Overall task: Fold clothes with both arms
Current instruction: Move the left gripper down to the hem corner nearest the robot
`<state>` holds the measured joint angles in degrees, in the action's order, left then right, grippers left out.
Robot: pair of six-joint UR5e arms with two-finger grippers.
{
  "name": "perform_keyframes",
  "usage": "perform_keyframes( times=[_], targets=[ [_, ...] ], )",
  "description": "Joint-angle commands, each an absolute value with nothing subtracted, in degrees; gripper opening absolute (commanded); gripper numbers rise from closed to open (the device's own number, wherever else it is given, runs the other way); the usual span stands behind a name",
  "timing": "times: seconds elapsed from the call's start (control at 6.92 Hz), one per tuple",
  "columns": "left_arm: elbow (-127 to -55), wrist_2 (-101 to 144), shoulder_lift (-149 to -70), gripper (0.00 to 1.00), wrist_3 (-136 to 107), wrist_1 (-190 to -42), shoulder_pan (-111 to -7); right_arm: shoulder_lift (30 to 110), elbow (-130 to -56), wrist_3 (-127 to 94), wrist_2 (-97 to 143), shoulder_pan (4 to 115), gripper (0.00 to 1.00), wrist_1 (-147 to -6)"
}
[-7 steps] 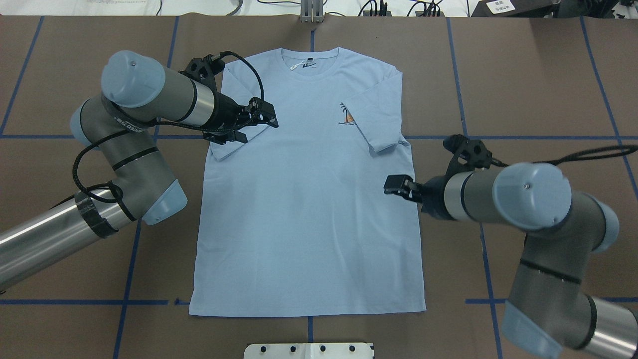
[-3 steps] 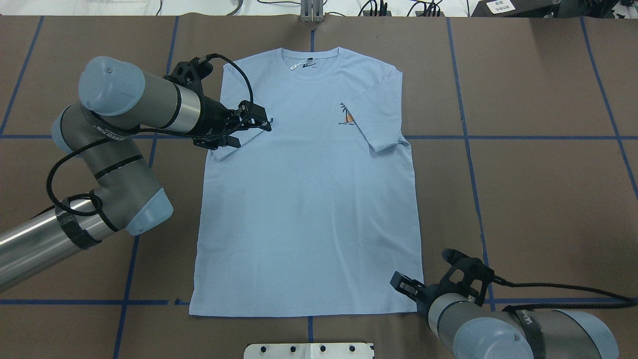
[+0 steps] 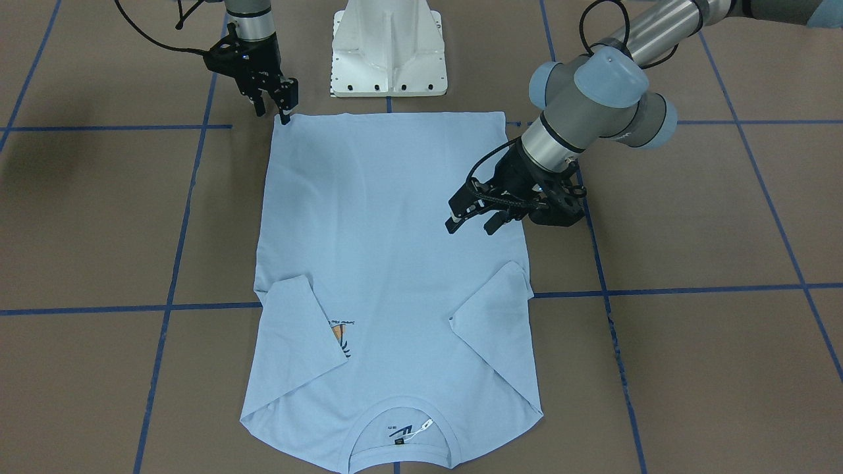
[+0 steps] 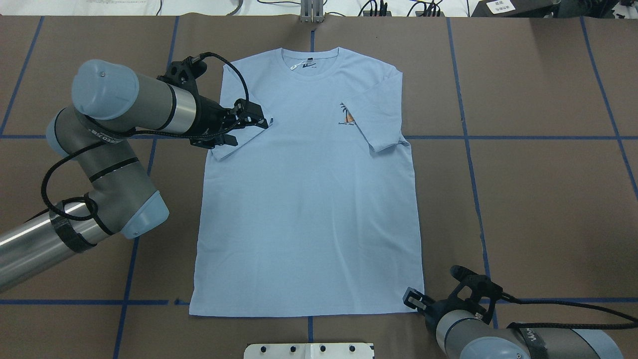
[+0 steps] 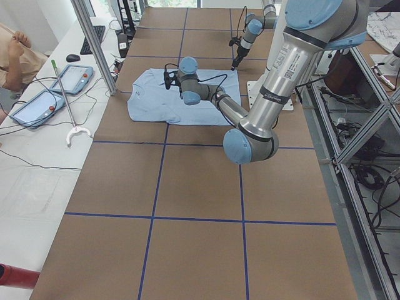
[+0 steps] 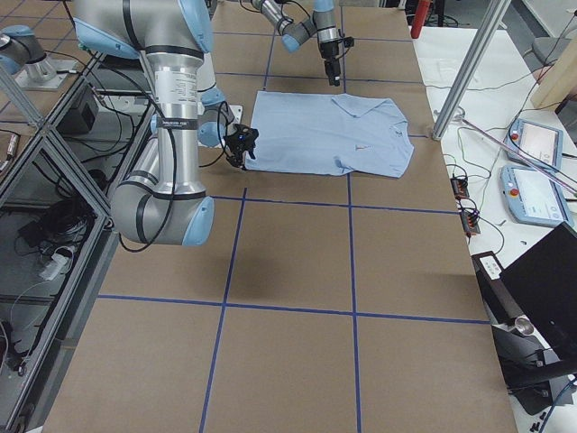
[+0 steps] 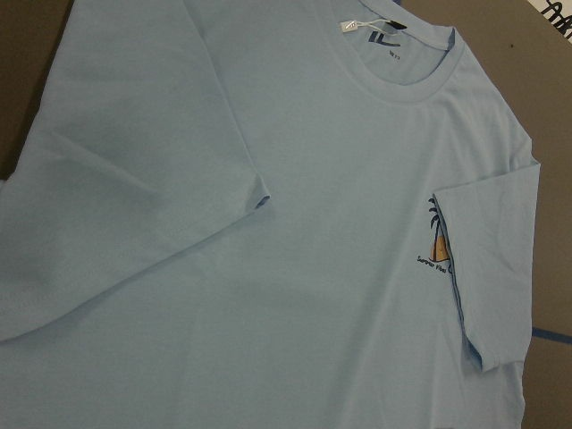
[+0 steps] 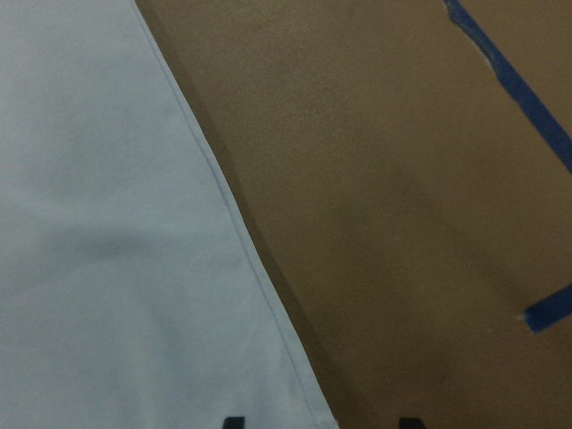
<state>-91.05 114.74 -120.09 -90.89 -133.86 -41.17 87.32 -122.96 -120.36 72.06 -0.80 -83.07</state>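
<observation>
Mostly smooth, the pale blue T-shirt (image 4: 309, 209) lies flat — boxy, faintly creased.

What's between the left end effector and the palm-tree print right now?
Just bare T-shirt fabric between the left end effector and the palm-tree print, with nothing resting on it; the overhead exterior view shows this.

Your big brown table (image 4: 538, 199) has blue tape lines (image 4: 523, 137) across it. Next to the table's long side is a white bench (image 5: 37, 156) with two tablets (image 5: 74, 78). A silver pole (image 5: 94, 44) stands at the table's edge.
</observation>
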Motion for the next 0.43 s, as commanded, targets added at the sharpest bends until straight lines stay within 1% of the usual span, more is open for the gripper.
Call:
perform_keyframes(
  times=[0.0, 0.29],
  targets=[
    [-91.14, 114.43, -120.06, 0.91, -91.23, -133.86, -41.13, 87.1, -122.7, -120.67, 71.98, -1.14, 0.46, -83.14],
    [-91.05, 114.35, -119.8, 0.91, -91.23, -133.86, -41.13, 86.58, -122.43, -120.67, 72.07, -1.41, 0.46, -83.06]
  ],
)
